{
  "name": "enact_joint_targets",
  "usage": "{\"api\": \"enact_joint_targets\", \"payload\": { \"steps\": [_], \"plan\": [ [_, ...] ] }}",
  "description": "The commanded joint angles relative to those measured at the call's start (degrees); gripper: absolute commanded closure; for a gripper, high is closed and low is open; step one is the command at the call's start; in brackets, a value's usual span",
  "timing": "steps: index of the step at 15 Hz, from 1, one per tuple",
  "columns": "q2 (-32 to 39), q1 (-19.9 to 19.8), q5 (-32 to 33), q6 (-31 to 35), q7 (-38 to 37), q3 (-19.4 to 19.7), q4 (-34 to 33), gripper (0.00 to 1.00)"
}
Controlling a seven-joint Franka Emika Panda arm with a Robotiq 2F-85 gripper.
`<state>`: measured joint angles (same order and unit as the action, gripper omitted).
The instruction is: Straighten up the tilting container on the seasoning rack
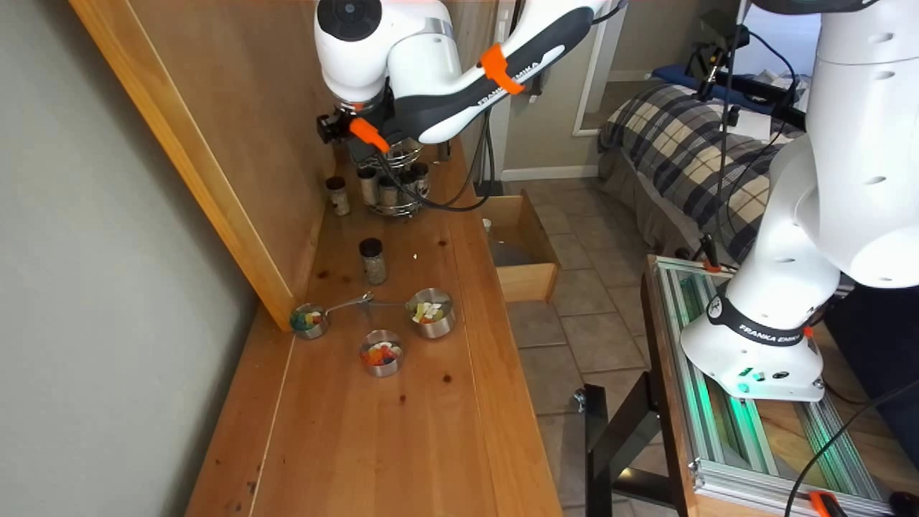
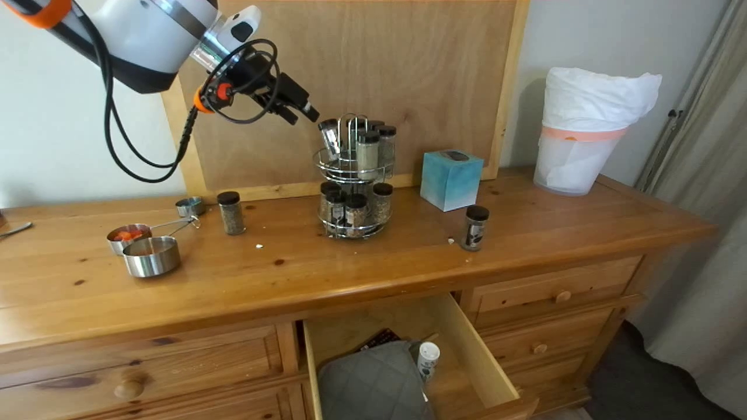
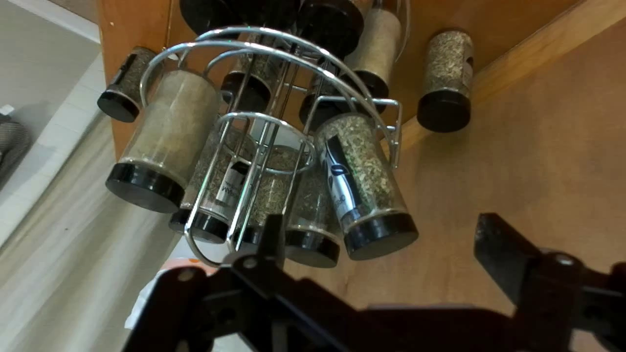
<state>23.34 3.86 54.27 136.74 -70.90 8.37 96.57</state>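
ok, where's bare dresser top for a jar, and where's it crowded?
Free wooden dresser top: front strip between the large steel measuring cup and the round chrome wire rack, bar a white crumb; also between the blue cube box and white-lined bin. Crowded: the rack's tiers, and between rack and tan plywood panel, where a black-capped jar stands.

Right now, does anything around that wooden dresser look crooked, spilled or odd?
Yes: on the top tier of the seasoning rack, a black-lidded jar leans outward, while the front jars there stand upright. Small white bits lie loose on the dresser top, perhaps spilled; I can't tell what they are. A drawer below also stands open.
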Motion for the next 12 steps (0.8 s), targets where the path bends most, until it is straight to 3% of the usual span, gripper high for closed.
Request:
{"api": "enact_joint_targets", "payload": {
  "steps": [1, 12],
  "plan": [
    [2.9, -0.1, 3.8, 1.7, -3.6, 1.3, -2.3, 0.0],
    [8.2, -0.4, 16.6, 2.7, -7.0, 2.4, -7.4, 0.0]
  ]
}}
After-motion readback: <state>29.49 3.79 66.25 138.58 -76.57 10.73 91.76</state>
